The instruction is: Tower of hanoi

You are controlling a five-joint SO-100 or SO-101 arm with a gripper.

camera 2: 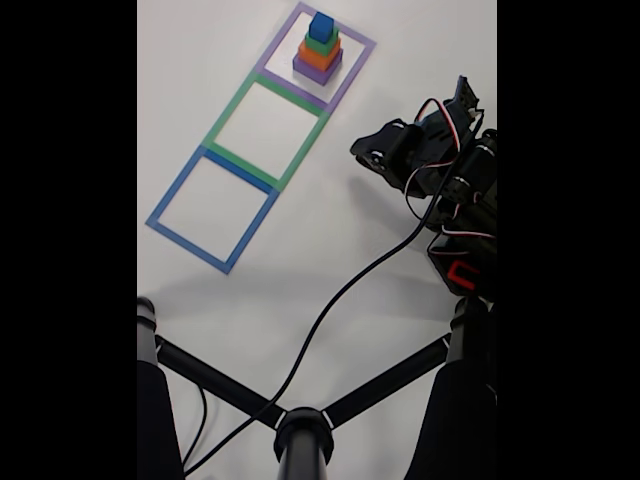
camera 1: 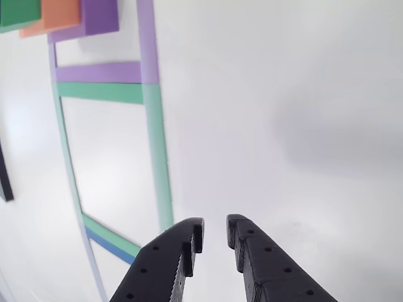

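Risk assessment: the tower of hanoi (camera 2: pixel 319 52) stands complete in the purple tape square (camera 2: pixel 362 42) at the far end of the bench (camera 2: pixel 200 60), blue cube (camera 2: pixel 321 25) on top, then green block (camera 2: pixel 321 44), salmon-orange block (camera 2: pixel 318 56) and purple block (camera 2: pixel 316 72). The blue cube is the smallest target, and the blocks appear to rest loose on one another. A descent slightly off centre would likely nudge the cube sideways or drag the green block with it; a low approach could topple the whole stack. The green tape square (camera 2: pixel 226 112) and blue tape square (camera 2: pixel 166 204) hold nothing.

Arm pose: the arm (camera 2: pixel 440 170) sits folded at the right of the fixed view, well apart from the stack. The gripper (camera 1: pixel 215 234) points over bare bench, with the fingers (camera 1: pixel 189 236) parted by a narrow gap and holding nothing. In the fixed view the finger gap is too small to confirm.
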